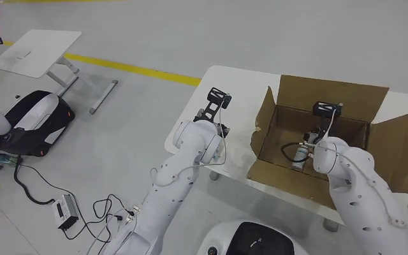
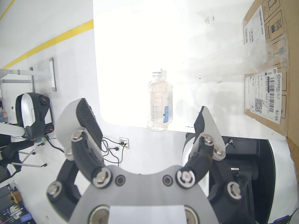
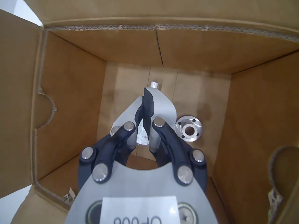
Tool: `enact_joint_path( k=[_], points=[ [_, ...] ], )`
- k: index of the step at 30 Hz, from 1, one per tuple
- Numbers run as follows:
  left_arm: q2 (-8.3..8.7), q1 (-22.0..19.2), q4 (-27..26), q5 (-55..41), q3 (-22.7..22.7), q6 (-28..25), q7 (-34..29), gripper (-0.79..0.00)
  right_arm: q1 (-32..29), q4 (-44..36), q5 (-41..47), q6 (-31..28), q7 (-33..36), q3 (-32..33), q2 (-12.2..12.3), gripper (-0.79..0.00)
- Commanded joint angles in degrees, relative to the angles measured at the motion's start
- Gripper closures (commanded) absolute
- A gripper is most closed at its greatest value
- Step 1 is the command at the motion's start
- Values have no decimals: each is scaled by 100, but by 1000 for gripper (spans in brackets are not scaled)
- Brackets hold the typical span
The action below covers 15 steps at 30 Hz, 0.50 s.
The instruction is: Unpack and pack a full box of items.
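An open cardboard box [image 1: 331,92] stands on the right part of the white table [image 1: 239,86]. My right gripper [image 3: 148,93] is deep inside the box [image 3: 70,89], shut on nothing, above a white bottle [image 3: 143,134] with a label and a small white cap [image 3: 154,84]. A round metal flange [image 3: 188,130] lies on the box floor beside it. My left gripper [image 2: 142,108] hangs open over the table's near edge, above a clear plastic bottle [image 2: 160,103] that lies on its side. In the top view the left gripper [image 1: 220,101] is left of the box and the right gripper [image 1: 312,137] is within it.
The box's labelled outer wall [image 2: 266,71] stands close to the bottle. Beyond the table edge the floor holds a yellow line [image 1: 134,69], a second white table [image 1: 38,51], a black-and-white device [image 1: 35,121] and cables [image 1: 95,210].
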Motion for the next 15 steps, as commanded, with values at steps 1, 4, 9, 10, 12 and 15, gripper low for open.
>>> enact_joint_path(
  k=[1, 4, 9, 10, 12, 15],
  points=[
    [0, 0, 0, 0, 0, 0, 0, -785, 171, 297, 93, 46, 224, -68, -51, 0],
    [0, 0, 0, 0, 0, 0, 0, -785, 433, 715, 185, -15, 469, -209, -134, 0],
    [0, 0, 0, 0, 0, 0, 0, -785, 690, 1161, 253, 45, 661, -425, -267, 0],
    [0, 0, 0, 0, 0, 0, 0, -785, 727, 1227, 227, 58, 685, -465, -288, 0],
    [0, 0, 0, 0, 0, 0, 0, -785, 797, 1357, 154, 18, 789, -554, -323, -28],
    [0, 0, 0, 0, 0, 0, 0, -785, 876, 1559, 33, 46, 839, -621, -365, -126]
  ],
)
